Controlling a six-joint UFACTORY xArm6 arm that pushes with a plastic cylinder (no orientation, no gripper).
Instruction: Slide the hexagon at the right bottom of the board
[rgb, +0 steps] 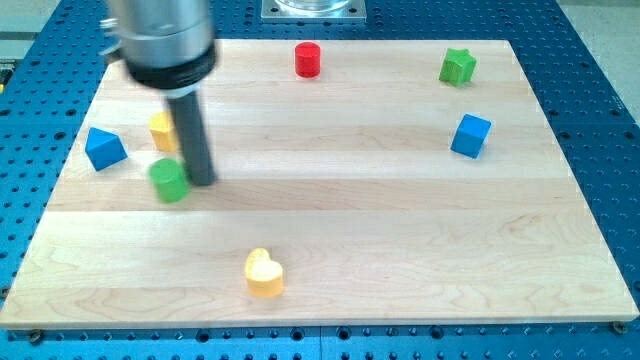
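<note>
The rod comes down from the view's top left, blurred, and my tip (203, 181) rests on the wooden board (340, 230); it has no jaws and grips nothing, only touching or nearly touching the right side of the green block (169, 180), which looks like a cylinder, though the blur makes the shape hard to confirm. Taking that green block as the landmark: a yellow block (162, 130) sits just above it, partly hidden behind the rod; a blue block (104, 148), wedge-like, lies to its upper left, near the board's left edge; a yellow heart (264, 272) lies below and to its right, near the bottom edge; a red cylinder (308, 59) stands well above and right; a blue cube (470, 135) sits far right; a green star-like block (458, 66) sits far to the upper right.
</note>
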